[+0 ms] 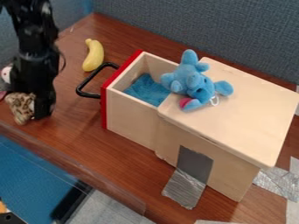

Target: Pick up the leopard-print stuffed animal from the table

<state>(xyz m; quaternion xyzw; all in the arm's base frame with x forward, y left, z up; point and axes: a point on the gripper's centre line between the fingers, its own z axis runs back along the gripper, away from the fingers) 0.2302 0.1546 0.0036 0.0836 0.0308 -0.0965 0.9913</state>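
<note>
A bump could tip the blue plush (pixel 196 81), overhanging the lid (pixel 251 107), into the open drawer (pixel 131 116); whether the claw (pixel 34 109) grips the spotted toy (pixel 21 106), I cannot tell.

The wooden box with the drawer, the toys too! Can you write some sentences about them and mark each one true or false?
1. The drawer is open. True.
2. The drawer's front is green. False: it is red.
3. The handle is black. True.
4. The yellow banana is inside the drawer. False: it lies on the table.
5. Blue cloth is in the drawer. True.
6. The blue stuffed toy lies under the box. False: it is on top, by the drawer opening.
</note>
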